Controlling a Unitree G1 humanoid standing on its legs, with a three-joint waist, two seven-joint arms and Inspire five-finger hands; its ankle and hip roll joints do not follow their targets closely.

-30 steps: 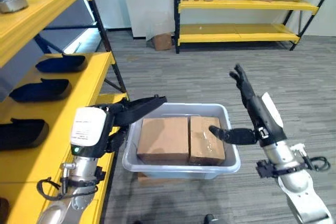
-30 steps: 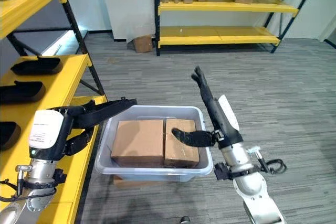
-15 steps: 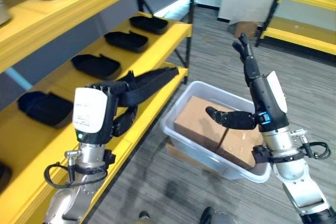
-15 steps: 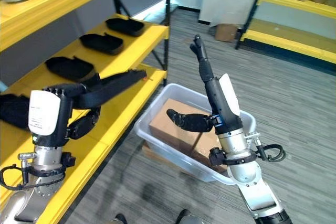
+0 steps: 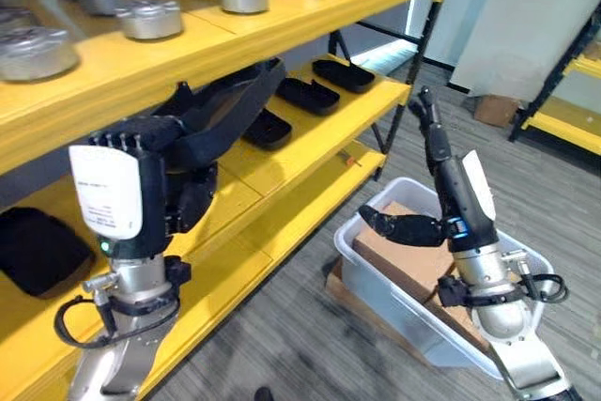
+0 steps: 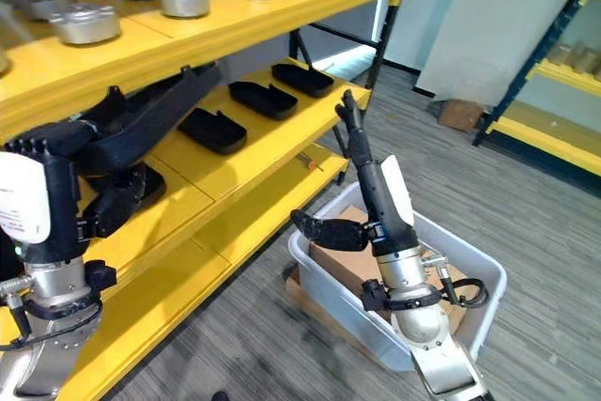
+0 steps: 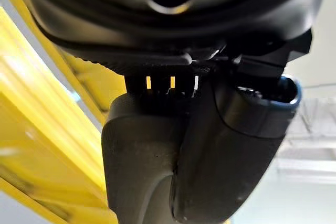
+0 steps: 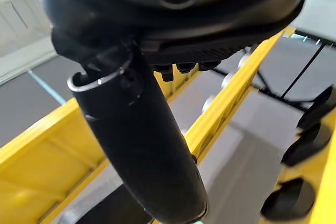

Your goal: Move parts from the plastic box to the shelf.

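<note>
on the left stands the big yellow shelf (image 5: 282,30) with black trays (image 5: 340,73) and silver pots (image 5: 150,18). the plastic box (image 5: 432,321) on the floor holds brown parts (image 5: 413,265), not moved yet. the left hand (image 5: 211,124) holds a black tray; the right hand (image 5: 441,171) has straight fingers, holding nothing. since before, the view has turned toward the shelf.

Black trays (image 5: 333,73) on yellow shelf (image 5: 282,152)

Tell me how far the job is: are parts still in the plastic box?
Done: black parts already lie on the yellow shelf. In hand: a black part in the left hand; the right hand is open and empty. Left: the plastic box on the floor still holds a cardboard carton.
</note>
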